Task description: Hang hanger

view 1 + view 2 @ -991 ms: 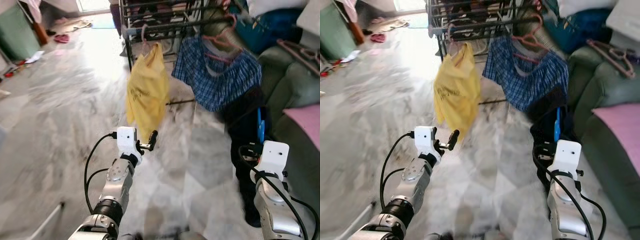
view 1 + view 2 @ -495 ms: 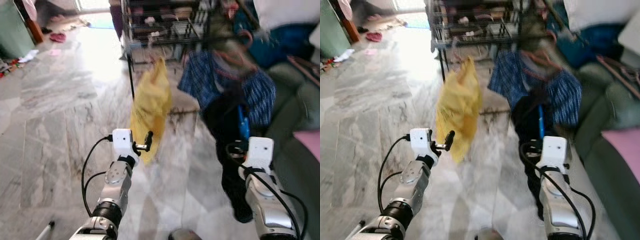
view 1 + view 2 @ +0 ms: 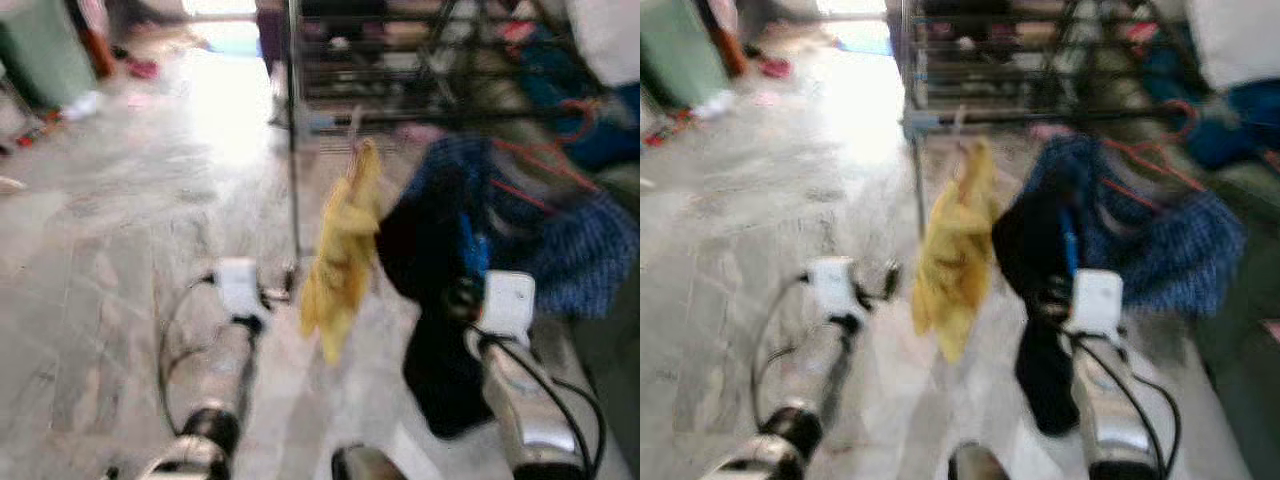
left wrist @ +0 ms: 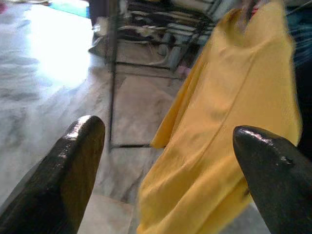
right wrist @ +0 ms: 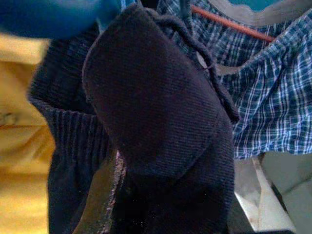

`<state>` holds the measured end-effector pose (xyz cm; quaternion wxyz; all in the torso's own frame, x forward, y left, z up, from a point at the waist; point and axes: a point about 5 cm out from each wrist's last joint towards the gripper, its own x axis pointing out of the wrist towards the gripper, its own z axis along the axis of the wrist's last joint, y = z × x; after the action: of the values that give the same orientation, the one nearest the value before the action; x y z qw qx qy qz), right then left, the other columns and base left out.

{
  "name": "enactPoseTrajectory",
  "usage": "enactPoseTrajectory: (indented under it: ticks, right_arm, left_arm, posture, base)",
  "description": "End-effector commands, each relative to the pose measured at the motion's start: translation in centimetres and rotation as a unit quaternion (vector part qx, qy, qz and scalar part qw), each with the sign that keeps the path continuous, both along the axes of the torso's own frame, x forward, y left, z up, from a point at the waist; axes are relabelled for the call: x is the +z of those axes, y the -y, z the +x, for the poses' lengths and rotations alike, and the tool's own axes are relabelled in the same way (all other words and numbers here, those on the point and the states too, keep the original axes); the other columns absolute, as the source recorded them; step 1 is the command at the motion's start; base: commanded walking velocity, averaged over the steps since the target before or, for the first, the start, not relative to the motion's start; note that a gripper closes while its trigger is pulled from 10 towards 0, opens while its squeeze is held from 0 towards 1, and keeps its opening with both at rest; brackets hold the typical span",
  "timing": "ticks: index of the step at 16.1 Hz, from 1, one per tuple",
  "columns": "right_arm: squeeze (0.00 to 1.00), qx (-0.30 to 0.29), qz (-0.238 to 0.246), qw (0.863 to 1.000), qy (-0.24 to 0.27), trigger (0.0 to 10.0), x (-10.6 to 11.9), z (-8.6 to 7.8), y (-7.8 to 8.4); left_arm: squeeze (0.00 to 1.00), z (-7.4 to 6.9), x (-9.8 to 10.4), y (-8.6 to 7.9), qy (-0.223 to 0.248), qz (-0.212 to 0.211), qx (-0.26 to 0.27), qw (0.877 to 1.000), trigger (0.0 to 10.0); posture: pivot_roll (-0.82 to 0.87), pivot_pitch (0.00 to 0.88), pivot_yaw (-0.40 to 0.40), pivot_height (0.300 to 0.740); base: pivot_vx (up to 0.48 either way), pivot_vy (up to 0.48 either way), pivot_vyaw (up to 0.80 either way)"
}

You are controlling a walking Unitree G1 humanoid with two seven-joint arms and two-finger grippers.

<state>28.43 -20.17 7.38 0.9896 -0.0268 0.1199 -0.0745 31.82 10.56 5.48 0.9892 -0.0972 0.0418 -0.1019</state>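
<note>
Left wrist view: wide-spread left end effector (image 4: 168,161) faces smooth yellow cloth (image 4: 229,122); right end effector (image 5: 161,204) grips dark ribbed garment (image 5: 151,112).

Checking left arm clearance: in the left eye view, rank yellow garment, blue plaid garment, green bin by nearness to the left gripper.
1. yellow garment: hanging just to the right of the left gripper.
2. blue plaid garment: farther right, on the rack.
3. green bin: far back, on the left.

Metal rack (image 3: 400,60) stands on grey marble floor (image 3: 130,220); yellow garment (image 3: 340,250), blue plaid cloth (image 3: 560,240) hang off rack.
</note>
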Motion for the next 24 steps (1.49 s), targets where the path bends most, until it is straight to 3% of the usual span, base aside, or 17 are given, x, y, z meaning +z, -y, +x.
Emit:
enactPoseTrajectory:
  ticks: [1,10,16,24]
  right_arm:
    - [0.0,-0.006,0.005,1.0,0.024,10.0,0.9,0.4,-0.1]
    - [0.0,-0.011,0.025,1.0,0.016,10.0,1.2,1.3,0.5]
    - [0.0,-0.021,0.039,0.999,0.017,10.0,1.3,1.1,0.4]
    - [0.0,-0.021,0.039,0.999,0.017,10.0,1.3,1.1,0.4]
  left_arm:
    - [0.0,0.1,0.2,-0.7,0.005,0.013,0.001,1.0,10.0]
    - [0.0,-0.5,0.1,-0.7,0.01,0.023,-0.022,0.999,10.0]
    - [0.0,-2.7,0.5,0.2,0.058,0.052,-0.141,0.987,10.0]
    - [0.0,-2.7,0.5,0.2,0.058,0.052,-0.141,0.987,10.0]
  posture:
    - [-0.2,0.148,-0.017,0.74]
    - [-0.18,0.175,0.002,0.74]
    - [-0.17,0.218,0.008,0.74]
    - [-0.17,0.218,0.008,0.74]
  base:
    - [0.424,0.0,0.0]
    - [0.33,0.0,0.0]
    - [0.0,0.0,0.0]
    - [0.0,0.0,0.0]
